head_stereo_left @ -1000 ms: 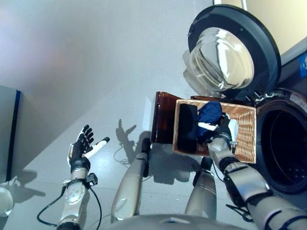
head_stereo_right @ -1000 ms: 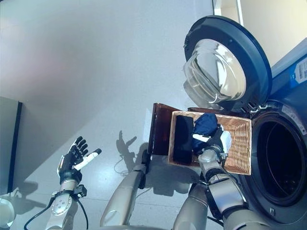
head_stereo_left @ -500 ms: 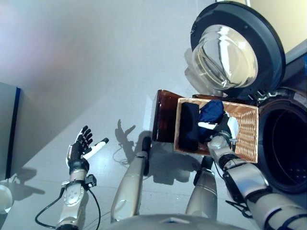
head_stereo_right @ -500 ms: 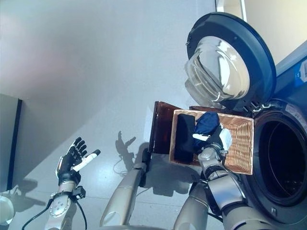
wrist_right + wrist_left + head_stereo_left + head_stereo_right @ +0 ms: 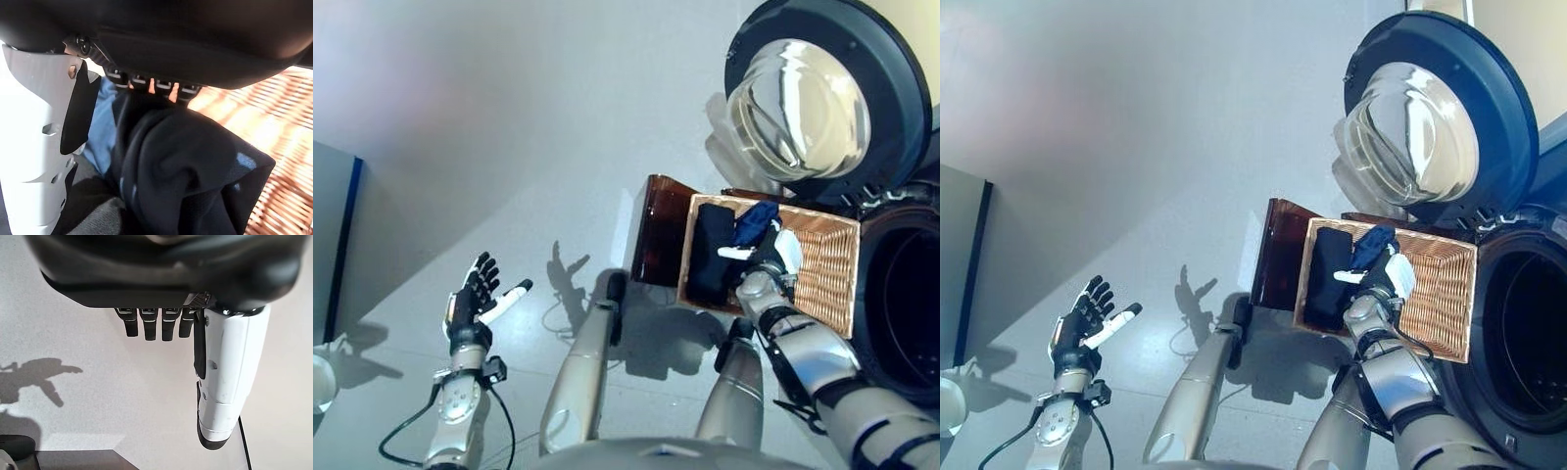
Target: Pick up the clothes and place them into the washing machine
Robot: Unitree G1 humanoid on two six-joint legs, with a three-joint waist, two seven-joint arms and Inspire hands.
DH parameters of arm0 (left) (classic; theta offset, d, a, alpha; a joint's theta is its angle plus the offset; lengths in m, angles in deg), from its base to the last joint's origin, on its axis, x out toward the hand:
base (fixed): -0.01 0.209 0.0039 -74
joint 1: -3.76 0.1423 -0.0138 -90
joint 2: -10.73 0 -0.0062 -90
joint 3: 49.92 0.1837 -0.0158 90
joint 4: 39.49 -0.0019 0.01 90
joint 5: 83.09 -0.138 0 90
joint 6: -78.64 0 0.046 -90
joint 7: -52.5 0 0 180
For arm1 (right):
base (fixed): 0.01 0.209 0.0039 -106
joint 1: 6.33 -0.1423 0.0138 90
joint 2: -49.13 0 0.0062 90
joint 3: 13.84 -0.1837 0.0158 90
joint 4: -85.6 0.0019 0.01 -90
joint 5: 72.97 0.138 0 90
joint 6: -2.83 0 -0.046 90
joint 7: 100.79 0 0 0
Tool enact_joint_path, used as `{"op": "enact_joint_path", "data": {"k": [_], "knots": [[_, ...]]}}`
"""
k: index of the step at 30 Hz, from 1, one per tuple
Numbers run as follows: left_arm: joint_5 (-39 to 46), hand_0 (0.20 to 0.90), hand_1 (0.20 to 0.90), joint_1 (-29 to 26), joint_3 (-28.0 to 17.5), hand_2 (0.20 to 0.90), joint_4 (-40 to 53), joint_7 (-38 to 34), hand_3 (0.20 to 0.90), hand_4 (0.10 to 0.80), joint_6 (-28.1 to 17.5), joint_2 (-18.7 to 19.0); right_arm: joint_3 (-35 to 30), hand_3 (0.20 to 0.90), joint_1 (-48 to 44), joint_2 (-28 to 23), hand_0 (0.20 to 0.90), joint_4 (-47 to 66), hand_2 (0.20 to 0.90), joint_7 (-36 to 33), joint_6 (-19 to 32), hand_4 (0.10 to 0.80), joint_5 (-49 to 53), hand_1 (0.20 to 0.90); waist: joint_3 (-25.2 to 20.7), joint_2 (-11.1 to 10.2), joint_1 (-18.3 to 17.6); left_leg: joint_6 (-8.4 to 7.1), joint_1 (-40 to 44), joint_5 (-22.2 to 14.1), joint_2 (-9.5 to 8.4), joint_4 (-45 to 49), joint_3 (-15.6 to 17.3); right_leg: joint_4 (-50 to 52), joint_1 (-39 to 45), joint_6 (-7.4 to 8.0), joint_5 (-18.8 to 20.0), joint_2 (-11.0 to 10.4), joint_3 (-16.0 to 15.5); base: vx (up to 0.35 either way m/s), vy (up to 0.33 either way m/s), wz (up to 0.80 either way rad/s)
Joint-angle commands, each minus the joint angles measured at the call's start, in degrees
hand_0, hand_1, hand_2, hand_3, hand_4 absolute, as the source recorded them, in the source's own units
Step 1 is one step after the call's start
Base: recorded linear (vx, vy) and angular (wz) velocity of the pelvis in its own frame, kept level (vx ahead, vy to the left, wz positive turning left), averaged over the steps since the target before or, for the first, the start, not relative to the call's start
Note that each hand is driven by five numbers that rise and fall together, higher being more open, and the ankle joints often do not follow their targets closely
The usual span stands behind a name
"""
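Observation:
A wicker basket rests on a dark brown stool in front of the washing machine. In it lie a black garment on the left and a dark blue garment beside it. My right hand sits in the basket with its fingers dug into the bunched blue garment and its white-covered thumb alongside. My left hand hangs open over the bare floor far to the left, holding nothing, as the left wrist view confirms.
The washer's round door stands swung open above the basket, and the dark drum opening gapes just right of it. A grey cabinet and a white object stand at the far left.
The camera has shifted, so the whole scene sits further right. The blue garment has gone from a rounded heap to a narrower bunch at my right hand. The left hand has shifted a little.

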Motion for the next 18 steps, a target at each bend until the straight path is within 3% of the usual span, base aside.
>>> {"op": "enact_joint_path", "data": {"k": [1,18], "knots": [[0.39,0.9,0.9,3.14,-4.25,0.9,7.16,-0.67,0.9,0.8,-3.96,4.19,2.8,0.9,-1.94,-4.47,0.9,-0.95,0.9,-3.44,-0.96,0.8,-2.05,0.9,-1.09,1.09,1.32,-0.91,0.47,-2.27,0.48,1.04,0.98,0.41,-2.53,-3.17,6.31,1.22,1.84,0.0,0.0,0.0],[-0.3,0.9,0.9,3.44,-5.4,0.9,8.47,-0.81,0.9,0.8,-3.81,5.3,2.29,0.9,-1.4,-7.18,0.9,-2.03,0.9,-2.86,-2.66,0.8,-3.76,0.9,-1.27,2.13,1.24,-0.4,-2.61,-3.16,0.19,3.83,1.67,3.66,-6.99,-3.32,5.93,1.1,4.2,-0.006,0.003,-0.01]]}}
